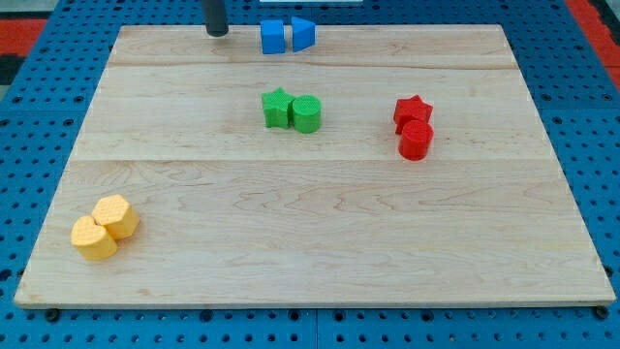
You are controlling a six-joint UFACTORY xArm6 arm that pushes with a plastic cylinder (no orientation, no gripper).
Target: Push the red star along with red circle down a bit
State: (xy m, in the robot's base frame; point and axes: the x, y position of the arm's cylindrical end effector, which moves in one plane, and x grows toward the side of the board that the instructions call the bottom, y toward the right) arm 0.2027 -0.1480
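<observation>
The red star lies right of the board's middle, with the red circle touching it just below. My tip is at the view's top, left of centre, on the board's far edge. It is far to the upper left of the red pair and just left of the blue blocks, touching no block.
A blue cube and a blue triangle sit together at the top edge. A green star and a green circle touch near the centre. Two yellow blocks sit at the bottom left. The wooden board rests on a blue perforated table.
</observation>
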